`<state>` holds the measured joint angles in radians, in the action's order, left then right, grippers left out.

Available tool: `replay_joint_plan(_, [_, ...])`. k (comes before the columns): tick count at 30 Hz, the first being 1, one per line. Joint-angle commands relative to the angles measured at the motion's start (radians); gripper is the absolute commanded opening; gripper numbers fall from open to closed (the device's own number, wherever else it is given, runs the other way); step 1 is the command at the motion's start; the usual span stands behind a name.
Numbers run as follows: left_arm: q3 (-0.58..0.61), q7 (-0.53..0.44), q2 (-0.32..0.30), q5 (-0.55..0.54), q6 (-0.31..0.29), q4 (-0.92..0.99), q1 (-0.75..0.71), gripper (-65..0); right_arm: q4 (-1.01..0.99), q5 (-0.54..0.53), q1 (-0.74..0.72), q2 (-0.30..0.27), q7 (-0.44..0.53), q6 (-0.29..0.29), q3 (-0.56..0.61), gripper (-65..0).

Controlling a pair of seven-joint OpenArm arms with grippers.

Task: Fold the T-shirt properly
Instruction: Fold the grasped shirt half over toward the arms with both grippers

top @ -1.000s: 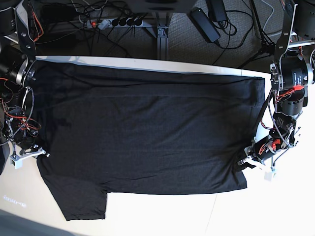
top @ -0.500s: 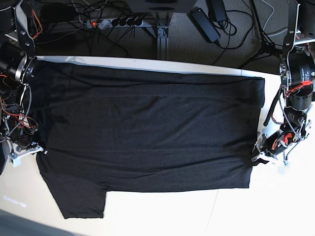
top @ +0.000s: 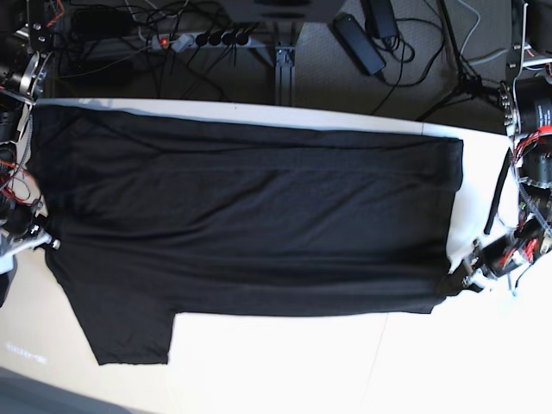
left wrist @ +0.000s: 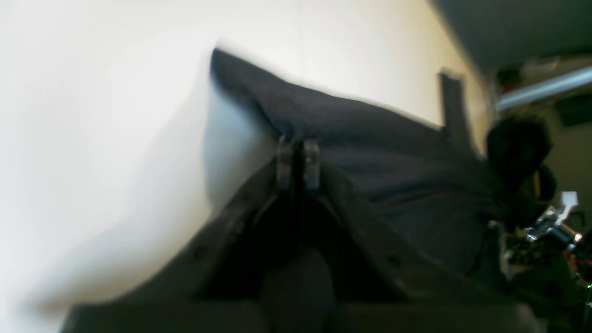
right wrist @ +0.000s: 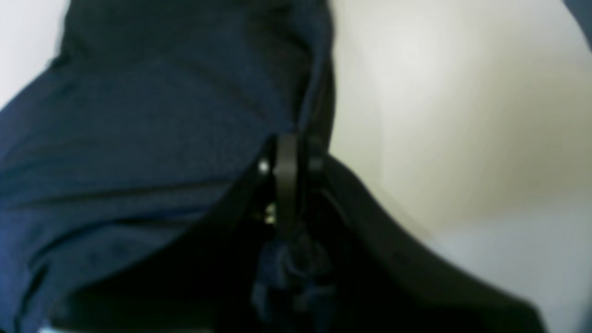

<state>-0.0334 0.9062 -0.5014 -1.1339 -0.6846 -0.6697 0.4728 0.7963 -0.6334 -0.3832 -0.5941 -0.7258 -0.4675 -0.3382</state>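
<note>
White surface [top: 345, 371] lies beneath everything, its pale stretch filling the bottom of the base view and running up the right side past the cloth. Nearest you, at the lower left of that view, a squared flap of the black T-shirt [top: 259, 224] sticks out towards the bottom edge; to its right the lower edge runs across in a shallow curve to a corner at the lower right.

A little farther up, you have both grippers pinched on the shirt. Your right gripper [top: 53, 245] is closed on the cloth at the left edge of the frame, and your left gripper [top: 457, 283] is closed on it at the lower right — long soft creases run between the two grips. In the left wrist view, a corner of fabric reaches beyond the fingertips to the upper centre; in the right wrist view, the cloth spreads to the left of the tips, with pale surface to the right.

Beyond the grips, the body of the shirt lies broad and dark through the middle of the base view. Farther still, a long band of creased cloth follows its top edge. Past that, black hardware [top: 362, 43] and loose cables [top: 399, 47] sit at the top of the frame.
</note>
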Motion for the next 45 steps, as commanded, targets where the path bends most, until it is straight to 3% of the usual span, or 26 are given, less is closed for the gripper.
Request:
replay_joint_plan(1, [-0.004, -0.011, -0.026, -0.032, -0.014, -0.039, 0.008, -65.0, 0.028, -0.017, -0.007, -0.042, 0.018, -0.064, -0.006, -65.0])
replay_joint_plan(8, [-0.004, -0.011, -0.062, -0.060, -0.014, -0.213, -0.129, -65.0, 0.062, -0.075, 0.074, -0.100, 0.017, -0.064, -0.007, -65.0])
replay_joint_plan(15, [-0.004, -0.009, -0.061, -0.060, -0.014, -0.253, -0.146, -65.0, 0.062, -0.054, 0.077, -0.101, 0.018, -0.064, -0.006, -65.0])
replay_joint_plan(16, [-0.004, -0.005, -0.061, -0.060, -0.014, -0.253, -0.146, -65.0, 0.062, -0.037, 0.077, -0.101, 0.018, -0.064, -0.006, -62.5])
replay_joint_plan(19, [-0.004, -0.004, -0.061, -0.060, -0.014, -0.253, -0.146, -65.0, 0.062, 0.007, 0.077, -0.101, 0.019, -0.060, -0.006, -36.5])
replay_joint_plan(21, [-0.004, -0.004, -0.061, -0.060, -0.014, -0.253, -0.146, -65.0, 0.062, 0.014, 0.076, -0.101, 0.029, -0.061, -0.010, -28.2])
replay_joint_plan(29, [-0.004, 0.027, -0.061, -0.059, -0.014, -0.253, -0.147, -65.0, 0.061, 0.049, 0.062, -0.100, 0.245, -0.060, -0.067, -27.8])
replay_joint_plan(36, [-0.004, 0.054, -0.061, -0.059, -0.014, -0.272, -0.147, -65.0, 0.047, 0.140, -0.028, -0.055, 0.268, -0.060, -0.066, -27.8])
replay_joint_plan(45, [-0.004, 0.062, -0.064, -0.059, -0.014, -0.378, -0.215, -65.0, -0.252, 0.232, -0.176, 0.005, 0.463, -0.053, -0.066, -27.8])
